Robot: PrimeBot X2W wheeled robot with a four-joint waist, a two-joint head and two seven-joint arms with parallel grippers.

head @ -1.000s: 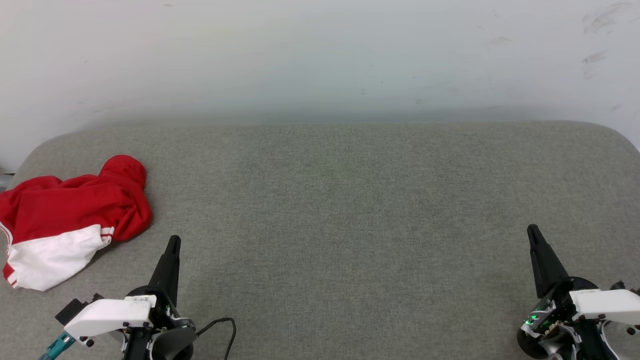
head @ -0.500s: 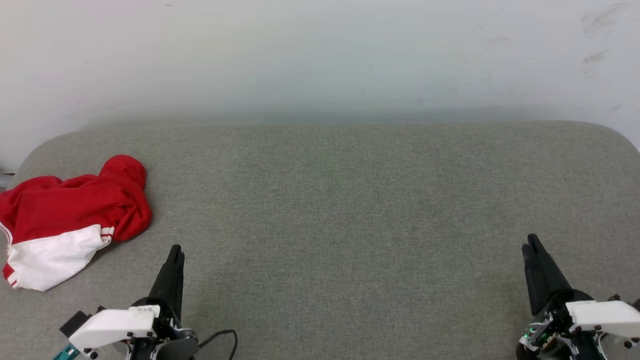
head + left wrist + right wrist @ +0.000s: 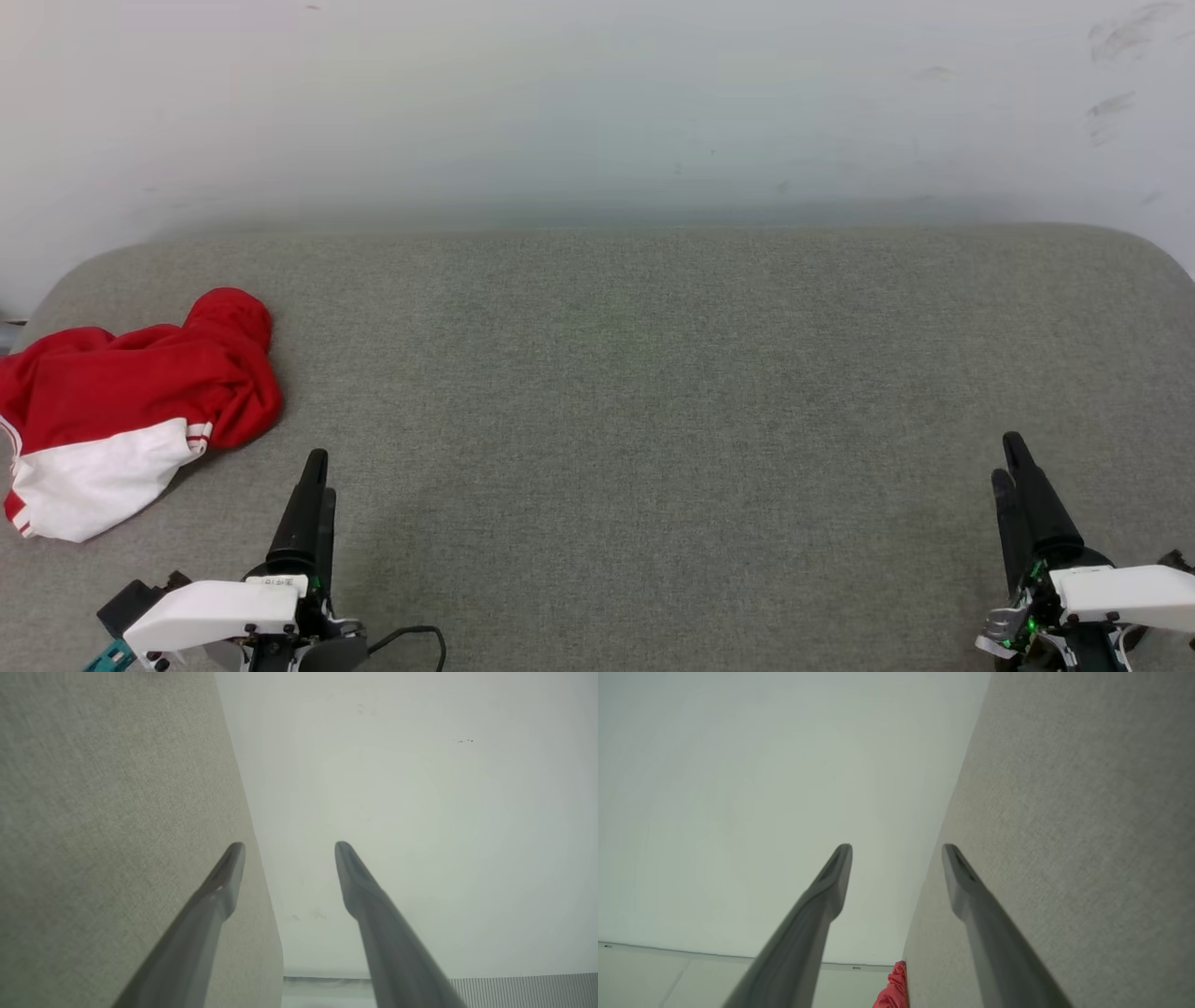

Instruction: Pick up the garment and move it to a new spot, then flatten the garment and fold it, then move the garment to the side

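The garment (image 3: 131, 401) lies crumpled at the far left of the grey fabric surface (image 3: 653, 373), red with a white sleeve and red-white stripe trim toward the front. My left gripper (image 3: 321, 474) stands open just to its right and nearer me, holding nothing and apart from the cloth. In the left wrist view its fingers (image 3: 219, 891) are spread wide around nothing. My right gripper (image 3: 1006, 459) is open and empty at the lower right. A red edge of the garment (image 3: 894, 991) shows below my right gripper (image 3: 897, 847) in the right wrist view.
A pale wall (image 3: 597, 112) rises behind the surface's rounded back edge. A black cable (image 3: 411, 639) loops beside my left wrist. Wide bare fabric stretches between the two grippers.
Both grippers were shut a second ago and now stand open. Both have drawn back slightly toward the bottom of the head view. The garment has not moved.
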